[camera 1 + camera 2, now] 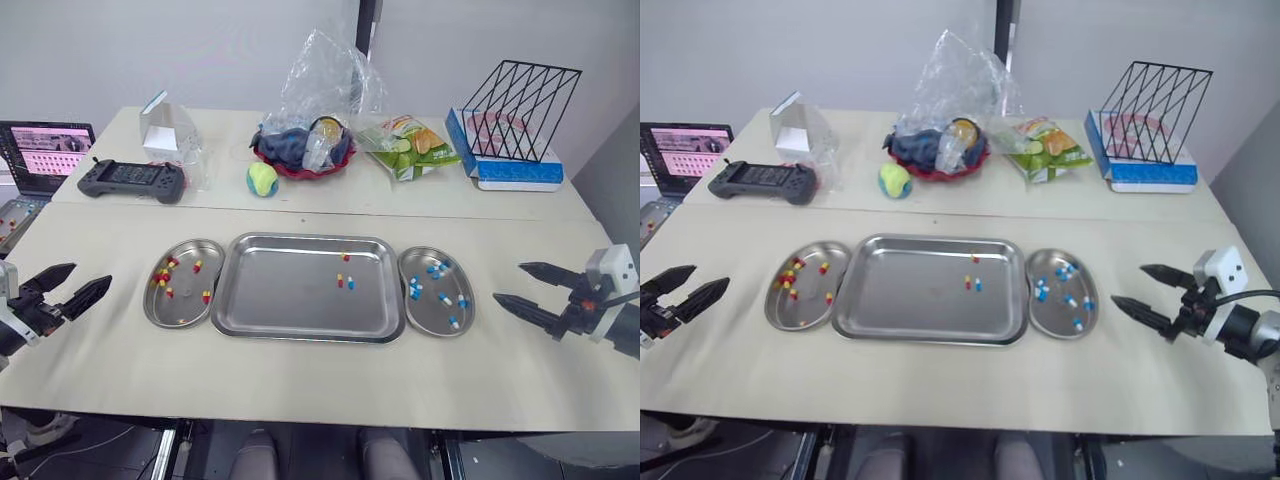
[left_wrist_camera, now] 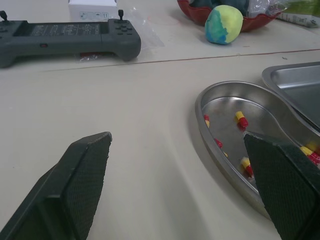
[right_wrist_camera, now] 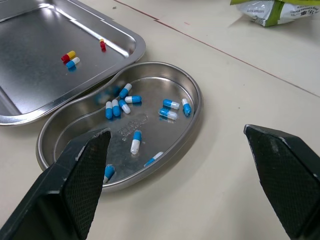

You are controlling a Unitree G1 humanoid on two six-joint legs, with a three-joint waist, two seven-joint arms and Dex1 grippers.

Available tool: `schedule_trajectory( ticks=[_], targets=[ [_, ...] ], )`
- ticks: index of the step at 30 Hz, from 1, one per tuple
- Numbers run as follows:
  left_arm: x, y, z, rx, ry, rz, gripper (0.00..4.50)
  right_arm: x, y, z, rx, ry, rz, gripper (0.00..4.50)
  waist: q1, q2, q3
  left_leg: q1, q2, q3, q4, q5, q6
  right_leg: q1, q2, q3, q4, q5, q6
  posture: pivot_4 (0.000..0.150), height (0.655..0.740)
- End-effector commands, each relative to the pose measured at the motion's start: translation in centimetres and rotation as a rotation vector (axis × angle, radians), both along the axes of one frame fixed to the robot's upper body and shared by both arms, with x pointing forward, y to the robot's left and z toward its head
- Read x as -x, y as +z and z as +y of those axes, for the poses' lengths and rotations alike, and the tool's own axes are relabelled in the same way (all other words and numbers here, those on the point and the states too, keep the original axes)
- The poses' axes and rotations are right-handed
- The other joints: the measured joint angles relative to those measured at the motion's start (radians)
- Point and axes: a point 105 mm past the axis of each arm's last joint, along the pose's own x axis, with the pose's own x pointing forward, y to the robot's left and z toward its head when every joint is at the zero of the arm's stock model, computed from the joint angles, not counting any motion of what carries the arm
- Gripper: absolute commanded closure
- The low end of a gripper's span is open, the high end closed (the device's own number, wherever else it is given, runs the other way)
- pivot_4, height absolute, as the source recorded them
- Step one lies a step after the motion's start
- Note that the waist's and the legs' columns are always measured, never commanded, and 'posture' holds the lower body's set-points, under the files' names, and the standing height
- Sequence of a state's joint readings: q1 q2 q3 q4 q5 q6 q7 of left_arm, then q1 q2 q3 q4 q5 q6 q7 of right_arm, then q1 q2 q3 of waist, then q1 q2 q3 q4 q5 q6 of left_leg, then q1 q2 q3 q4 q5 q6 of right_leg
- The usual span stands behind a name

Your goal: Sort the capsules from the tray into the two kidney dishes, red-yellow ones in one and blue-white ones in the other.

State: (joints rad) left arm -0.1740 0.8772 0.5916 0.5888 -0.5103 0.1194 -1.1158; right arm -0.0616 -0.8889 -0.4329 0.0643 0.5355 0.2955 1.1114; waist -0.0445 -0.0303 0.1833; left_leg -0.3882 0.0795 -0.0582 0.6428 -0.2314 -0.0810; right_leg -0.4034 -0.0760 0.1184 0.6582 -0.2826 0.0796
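Pale wall is seen behind a wide bench point(image 1: 300, 395) covered in beige. Near its front left corner the left claw point(image 1: 90, 275) is held low over the surface and pointed inward toward the left dish point(image 1: 147, 305). Its two black fingers are spread apart with nothing between them. At the front right the right claw point(image 1: 509, 283) is held in a mirrored pose, pointed at the right dish point(image 1: 428, 320), with fingers likewise parted and empty. Both arms are cut off by the picture edges just behind the wrists.

A steel tray point(image 1: 280, 300) is set in the middle, and a kidney-shaped dish is placed close against each short side. Red-yellow capsules point(image 1: 165, 275) are scattered in the left dish and blue-white capsules point(image 1: 436, 270) in the right dish. Three more lie in the tray, right of its centre. A red-yellow capsule point(image 1: 340, 281) is seen just beside a blue-white capsule point(image 1: 351, 283), and a second red-yellow capsule point(image 1: 346, 257) lies a little behind them.

Along the back, a game controller point(image 1: 132, 180), a ball point(image 1: 262, 180), a red bowl point(image 1: 300, 165), a snack packet point(image 1: 410, 145) and a wire rack point(image 1: 520, 95) are lined up. The bowl's contents are partly veiled by a crumpled plastic bag point(image 1: 325, 75), and just what they are cannot be made out. A laptop point(image 1: 45, 155) is cut by the left edge.
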Motion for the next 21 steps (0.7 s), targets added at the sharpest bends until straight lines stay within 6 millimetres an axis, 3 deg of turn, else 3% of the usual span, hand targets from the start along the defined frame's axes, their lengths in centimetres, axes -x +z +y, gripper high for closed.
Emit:
schedule_trajectory(
  ticks=[1,8,11,14,21],
  targets=[
    [0.1,1.2,0.3,-0.023,0.004,-0.017,0.07,0.1,1.8,0.0,-0.001,0.01,-0.072,0.0,0.0,0.0,0.0,0.0,0.0,0.0,0.0,0.0,0.0,0.0,0.0,0.0,0.0,0.0,0.0,0.15,0.7289],
    [-0.7,2.5,-0.6,-0.028,-0.03,-0.049,0.07,0.6,1.6,0.6,-0.001,0.054,-0.04,0.0,0.002,0.0,0.0,0.0,0.0,0.0,0.0,0.0,0.0,0.0,0.0,0.0,-0.001,0.0,0.0,0.15,0.7289],
    [-2.0,3.3,-1.8,-0.031,-0.041,-0.047,0.07,0.8,1.4,0.8,-0.01,0.058,-0.018,0.0,0.006,0.0,0.0,-0.001,0.0,0.0,0.0,0.0,0.0,0.0,0.0,0.0,-0.001,0.0,0.0,0.15,0.7289],
    [-2.7,4.2,-3.9,-0.025,-0.112,-0.062,0.07,0.9,1.6,0.9,-0.011,0.056,-0.017,0.0,0.005,0.0,0.0,-0.001,0.0,0.0,0.0,0.0,0.0,0.001,0.0,0.0,-0.001,0.0,0.0,0.15,0.7289],
    [-5.3,6.3,-11.4,0.06,-0.279,-0.063,0.07,1.3,2.3,2.0,0.041,0.102,-0.006,0.0,0.004,0.0,0.0,-0.001,0.0,0.0,0.001,0.0,0.0,0.001,0.0,0.0,-0.001,0.0,0.0,0.15,0.7289]
  ],
)
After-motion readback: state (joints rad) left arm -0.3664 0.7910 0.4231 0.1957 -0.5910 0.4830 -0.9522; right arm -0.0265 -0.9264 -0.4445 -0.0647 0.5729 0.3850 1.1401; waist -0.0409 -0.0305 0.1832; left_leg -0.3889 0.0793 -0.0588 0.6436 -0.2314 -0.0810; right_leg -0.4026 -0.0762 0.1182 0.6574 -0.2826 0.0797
